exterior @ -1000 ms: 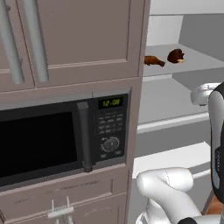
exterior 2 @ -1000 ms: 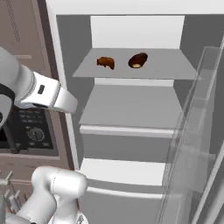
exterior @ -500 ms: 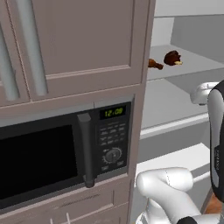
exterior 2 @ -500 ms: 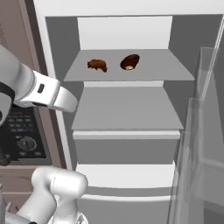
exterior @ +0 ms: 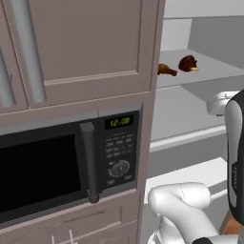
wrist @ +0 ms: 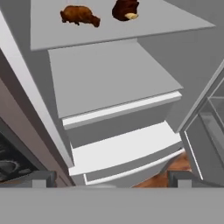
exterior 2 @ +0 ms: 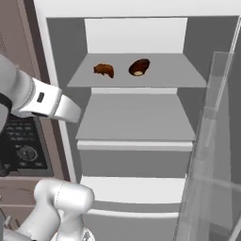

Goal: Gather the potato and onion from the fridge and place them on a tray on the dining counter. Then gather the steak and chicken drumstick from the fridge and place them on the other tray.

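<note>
The fridge (exterior 2: 134,35) stands open. On its upper shelf lie the dark rounded steak (exterior 2: 139,67) (exterior: 188,63) (wrist: 124,9) and, left of it, the orange-brown chicken drumstick (exterior 2: 104,70) (exterior: 167,70) (wrist: 80,15). My gripper (wrist: 111,179) is open and holds nothing. In the hand view it is well short of the shelves, with both pieces of meat far up at the top of that view. The shelf (wrist: 105,78) below the meat is bare. The potato, onion, trays and dining counter are out of view.
A brown cabinet with a black microwave (exterior: 57,171) (exterior 2: 19,141) borders the fridge on the left. The see-through open fridge door (exterior 2: 212,141) stands at the right. White drawers (wrist: 127,148) jut out below the shelves, above a wooden floor (wrist: 175,168).
Both base views have shifted a little sideways, so the base has moved. The steak and drumstick lie as before. The gripper has stayed open.
</note>
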Tool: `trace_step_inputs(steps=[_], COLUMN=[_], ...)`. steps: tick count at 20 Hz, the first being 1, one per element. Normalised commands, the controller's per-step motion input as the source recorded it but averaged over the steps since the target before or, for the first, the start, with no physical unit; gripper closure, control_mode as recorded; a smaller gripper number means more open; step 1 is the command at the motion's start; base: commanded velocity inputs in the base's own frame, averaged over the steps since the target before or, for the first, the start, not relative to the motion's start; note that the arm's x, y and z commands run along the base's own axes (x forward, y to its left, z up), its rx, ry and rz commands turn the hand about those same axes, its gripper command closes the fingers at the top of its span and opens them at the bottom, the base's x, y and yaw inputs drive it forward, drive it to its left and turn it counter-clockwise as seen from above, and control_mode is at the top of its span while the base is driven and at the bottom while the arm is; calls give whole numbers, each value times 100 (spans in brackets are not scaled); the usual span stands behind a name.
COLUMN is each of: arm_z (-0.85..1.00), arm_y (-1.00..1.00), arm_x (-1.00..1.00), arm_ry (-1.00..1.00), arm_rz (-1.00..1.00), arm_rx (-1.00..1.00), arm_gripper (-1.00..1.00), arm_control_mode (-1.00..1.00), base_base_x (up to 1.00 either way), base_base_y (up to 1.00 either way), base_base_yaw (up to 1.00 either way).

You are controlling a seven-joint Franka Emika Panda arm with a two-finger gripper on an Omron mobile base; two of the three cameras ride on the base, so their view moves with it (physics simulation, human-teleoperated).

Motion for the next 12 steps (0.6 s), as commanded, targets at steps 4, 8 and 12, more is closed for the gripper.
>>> trace_step_inputs(steps=[4, 8, 12], arm_z=[0, 0, 0], arm_y=[0, 0, 0], arm_x=[0, 0, 0], arm_ry=[0, 0, 0], arm_rz=[0, 0, 0], arm_rx=[0, 0, 0], arm_gripper=[-100, -100, -100], arm_control_mode=[100, 100, 100], base_base_x=[15, 15, 68], base_base_y=[-91, -52, -1], base_base_yaw=[16, -5, -23])
